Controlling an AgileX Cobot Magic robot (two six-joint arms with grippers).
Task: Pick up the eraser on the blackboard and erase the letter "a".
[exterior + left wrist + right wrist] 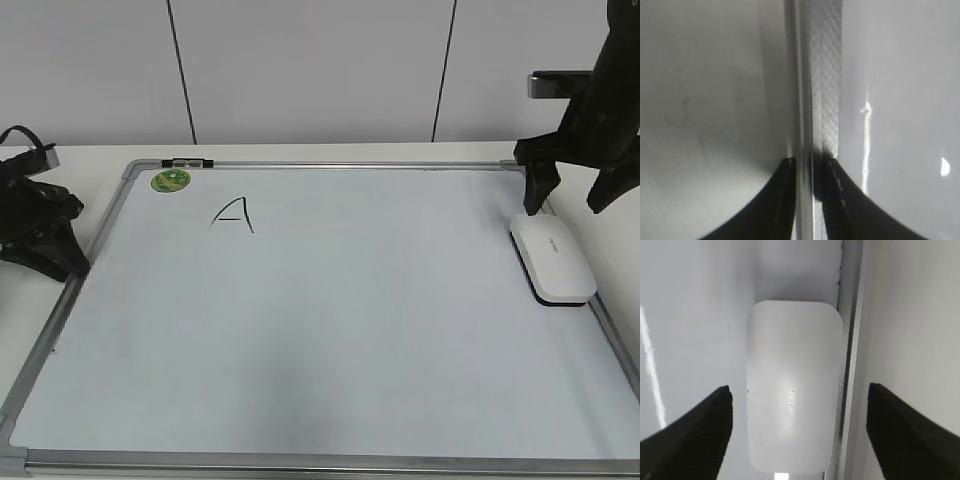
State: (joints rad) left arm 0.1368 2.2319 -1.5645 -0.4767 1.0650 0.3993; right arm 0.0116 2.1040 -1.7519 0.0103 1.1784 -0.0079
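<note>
The white eraser (552, 258) lies on the whiteboard (330, 330) against its right frame; it also shows in the right wrist view (792, 385). My right gripper (568, 205) hangs just above the eraser's far end, open and empty, with its fingers (799, 390) on either side of it. My left gripper (70, 262) is at the board's left edge, with its jaws (809, 162) opening around the grey frame rail (822, 100). An angular capital "A" (232, 214) is drawn at the upper left. No small lowercase letter "a" shows in any view.
A round green sticker (171, 181) sits in the board's far left corner, next to a small black clip (188, 161) on the top frame. The board lies on a white table (90, 155) with a pale panelled wall behind.
</note>
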